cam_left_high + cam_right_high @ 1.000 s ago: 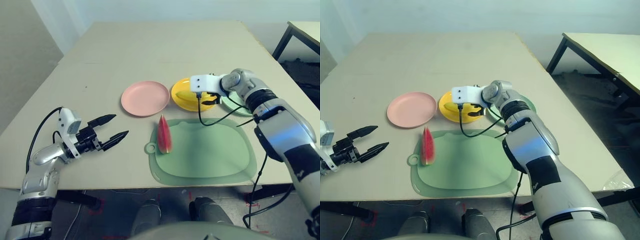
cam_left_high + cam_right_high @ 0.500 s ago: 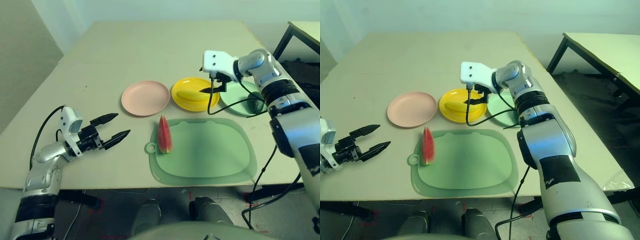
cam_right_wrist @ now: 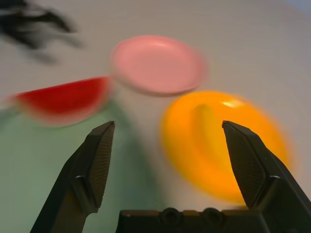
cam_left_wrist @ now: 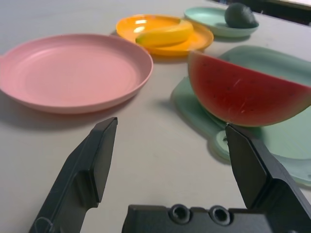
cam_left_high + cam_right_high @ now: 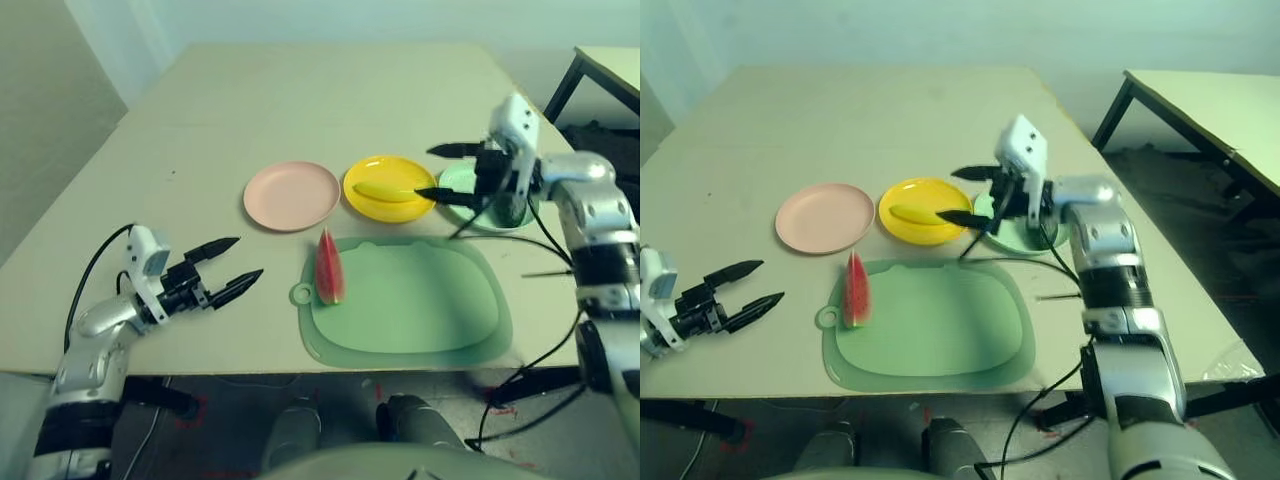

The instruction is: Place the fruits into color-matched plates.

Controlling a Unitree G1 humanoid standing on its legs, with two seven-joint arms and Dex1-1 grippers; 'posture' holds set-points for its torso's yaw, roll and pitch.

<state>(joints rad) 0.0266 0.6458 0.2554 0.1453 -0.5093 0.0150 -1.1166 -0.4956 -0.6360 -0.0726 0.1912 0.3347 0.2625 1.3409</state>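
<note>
**Two fruits plated, watermelon left to go**

The desk (image 5: 300, 100) carries a pale green mat (image 5: 410, 300) at its near side, and beyond the mat three plates stand in a row: pink plate (image 5: 292, 196), yellow plate (image 5: 390, 188), mint green plate (image 5: 1025, 232). The banana (image 5: 388, 189) lies in the yellow plate and the avocado (image 4: 240, 15) sits in the mint green one. The watermelon wedge (image 5: 329, 268) stands on the mat's left edge, near the pink plate but outside it, so the step in hand looks like the last one: red fruit to pink plate.

The left pincer (image 5: 227, 266) hovers low over the desk, well apart from the wedge, fingers spread and empty. The right pincer (image 5: 448, 172) hangs above the gap between the yellow and green plates, also spread and empty. The next move likely calls for the left arm to reach across to the wedge and close on it.

The left wrist view shows the avocado plainly; in the head views the right arm partly covers it.
</note>
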